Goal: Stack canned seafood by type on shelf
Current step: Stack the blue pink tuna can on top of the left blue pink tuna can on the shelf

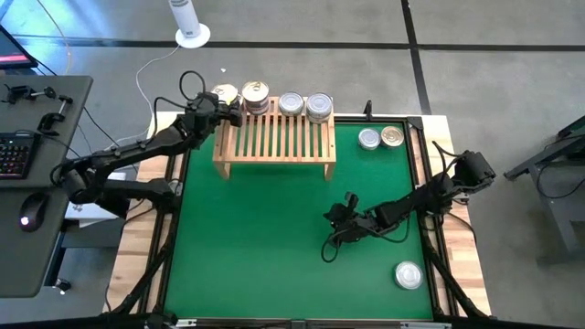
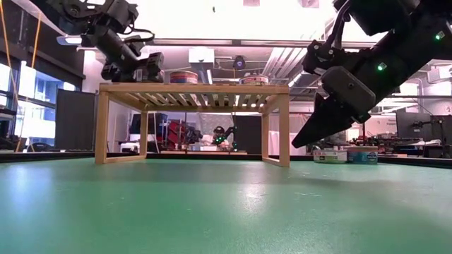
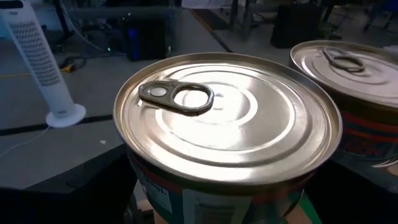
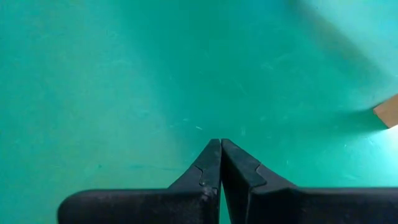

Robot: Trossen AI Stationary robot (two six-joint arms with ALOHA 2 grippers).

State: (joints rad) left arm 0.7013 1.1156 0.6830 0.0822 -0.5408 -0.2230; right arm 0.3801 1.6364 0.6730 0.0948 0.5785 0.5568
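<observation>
We see the shelf (image 1: pixel 274 139) in the upper middle of the high view, standing on the green mat (image 1: pixel 265 247). Along its far edge sit tins: a gold-lidded tin (image 1: pixel 225 94) at the left end, a stacked pair (image 1: pixel 255 96) beside it, then a single silver-grey tin (image 1: pixel 291 103) and a silver-grey stack. The left gripper (image 1: pixel 222 111) sits at the shelf's upper-left corner, jaws spread wide around the gold-lidded tin; we cannot tell whether they touch it. Two more tins (image 1: pixel 380 138) lie on the mat right of the shelf, another tin (image 1: pixel 409 275) at lower right. The right gripper (image 1: pixel 326 253) hovers over the mat centre-right, fingers pressed together, empty.
</observation>
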